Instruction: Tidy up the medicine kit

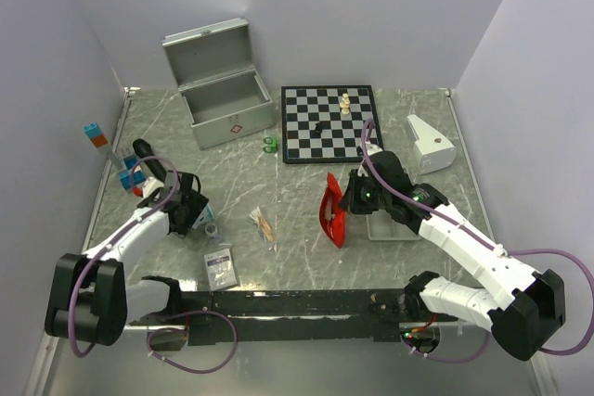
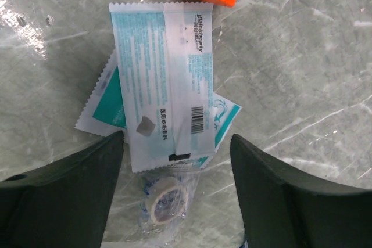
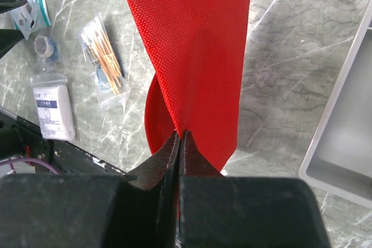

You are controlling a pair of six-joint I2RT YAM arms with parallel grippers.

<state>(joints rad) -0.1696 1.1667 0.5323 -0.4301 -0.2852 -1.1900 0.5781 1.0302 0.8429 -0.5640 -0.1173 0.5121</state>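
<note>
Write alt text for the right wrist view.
The right gripper, jaws shut, pinches a red fabric pouch by its edge over a marbled table. A bag of cotton swabs lies left; a grey tray shows at right.

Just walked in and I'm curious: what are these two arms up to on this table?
They're sorting first-aid supplies. The right arm's jaws are shut on a red fabric pouch, gripping it by one edge next to a grey tray. The left arm's jaws are open, poised over white-and-teal packets and a bagged tape roll. The silver metal case sits at the back left with its lid up.
</note>
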